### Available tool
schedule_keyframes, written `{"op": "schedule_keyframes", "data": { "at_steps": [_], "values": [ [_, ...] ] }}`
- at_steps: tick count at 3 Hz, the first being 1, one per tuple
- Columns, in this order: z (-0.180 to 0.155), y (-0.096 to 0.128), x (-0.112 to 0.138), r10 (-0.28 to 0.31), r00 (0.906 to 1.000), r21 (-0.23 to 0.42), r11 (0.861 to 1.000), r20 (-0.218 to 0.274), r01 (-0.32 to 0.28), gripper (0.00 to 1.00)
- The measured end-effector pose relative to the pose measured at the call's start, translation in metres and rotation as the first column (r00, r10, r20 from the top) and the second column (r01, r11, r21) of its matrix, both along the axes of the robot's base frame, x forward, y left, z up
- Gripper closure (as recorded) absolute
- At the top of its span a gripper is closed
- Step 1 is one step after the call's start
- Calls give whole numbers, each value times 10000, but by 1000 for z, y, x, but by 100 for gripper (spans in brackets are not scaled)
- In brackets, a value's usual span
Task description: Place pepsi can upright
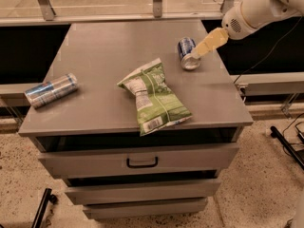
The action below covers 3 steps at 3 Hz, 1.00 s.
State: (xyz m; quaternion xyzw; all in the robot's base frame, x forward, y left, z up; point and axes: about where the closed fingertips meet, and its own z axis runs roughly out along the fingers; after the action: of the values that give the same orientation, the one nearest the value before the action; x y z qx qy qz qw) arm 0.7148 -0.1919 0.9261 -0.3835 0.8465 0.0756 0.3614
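Green chip bag (156,98), silver can (51,90), cabinet (104,46)

Soft overhead light, a dull sheen on the desk (118,46), dark shadow under its near edge; the hand (198,51), far right, looks pale and bright.

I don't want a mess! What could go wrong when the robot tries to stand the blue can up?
The pepsi can lies on its side near an edge of the table, with the gripper right beside it. A sideways nudge might roll it off. It could also roll the other way, into the chip bag. The round side may be hard to hold, so it might slip.
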Motion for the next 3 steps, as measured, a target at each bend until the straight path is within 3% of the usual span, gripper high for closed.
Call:
{"op": "schedule_keyframes", "data": {
  "at_steps": [1,2,3],
  "values": [
    [-1,16,17,-225,9997,771,9968,-82,231,0],
    [7,26,46,-1176,9927,1716,9778,-271,1205,0],
    [12,36,69,-2328,9679,1656,9550,-950,2459,0]
  ]
}}
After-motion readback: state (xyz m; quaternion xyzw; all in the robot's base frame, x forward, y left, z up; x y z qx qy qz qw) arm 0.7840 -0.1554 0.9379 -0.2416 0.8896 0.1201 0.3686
